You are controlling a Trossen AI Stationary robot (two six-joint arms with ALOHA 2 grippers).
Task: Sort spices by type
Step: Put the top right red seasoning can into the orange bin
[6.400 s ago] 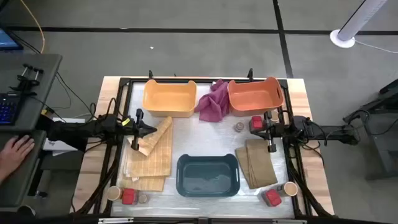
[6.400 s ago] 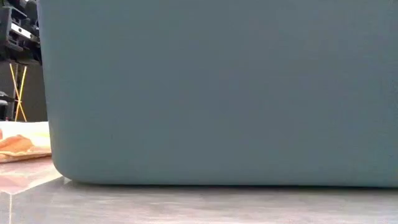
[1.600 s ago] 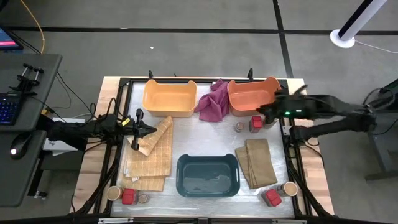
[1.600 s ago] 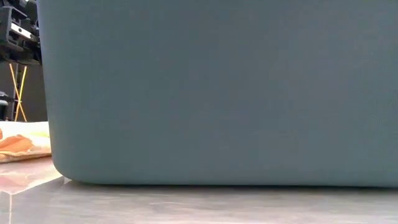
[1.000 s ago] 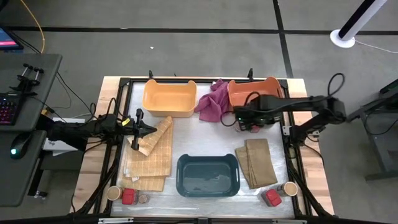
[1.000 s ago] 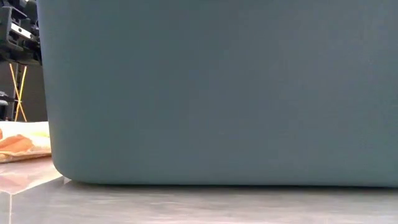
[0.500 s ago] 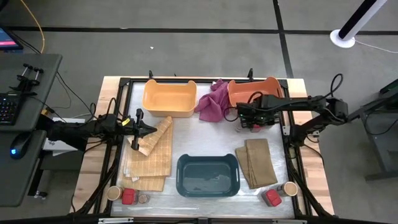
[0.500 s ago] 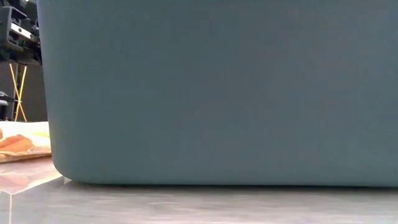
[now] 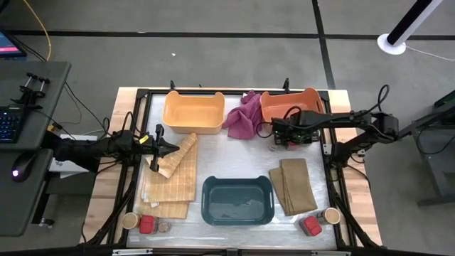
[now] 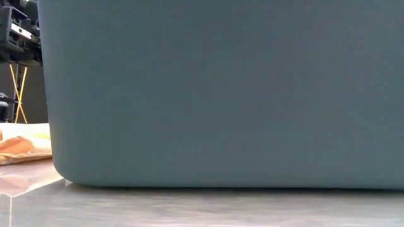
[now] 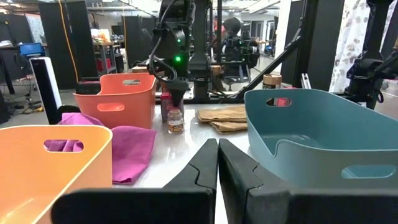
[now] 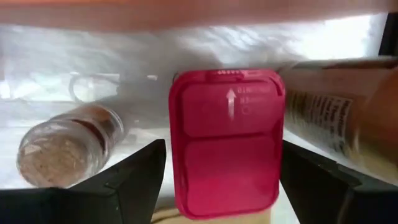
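From my remote seat, on the left of the table I saw the left gripper (image 9: pixel 173 148) parked over the folded tan woven cloths (image 9: pixel 173 181), its fingers (image 11: pixel 205 163) pressed together with nothing between them. Down at the near left corner sat a tan cardboard cylinder (image 9: pixel 129 220), a small red boxy tin (image 9: pixel 146 225) and a tiny short jar with a dark brown top (image 9: pixel 164 227), close together in a row. Behind the left arm stood the yellow-orange plastic bin (image 9: pixel 194 112), and at the middle of the near edge the teal plastic bin (image 9: pixel 237 200), whose wall filled nearly all of the low view (image 10: pixel 221 94). A crumpled magenta cloth (image 9: pixel 243 116) lay between the yellow-orange bin and the darker orange plastic bin (image 9: pixel 290 108). Just in front of that orange bin the right gripper (image 9: pixel 279 134) was down low, fingers (image 12: pixel 134 177) spread wide on either side of another red boxy tin with a magenta-red lid (image 12: pixel 226 140); I could not tell whether they touched it. A short glass jar of brown spice (image 12: pixel 68 146) stood just beside that tin. Nearer me on the right lay a second folded tan cloth (image 9: pixel 293 185), and at the near right corner a third red tin (image 9: pixel 311 226) stood beside another tan cylinder (image 9: pixel 331 215).
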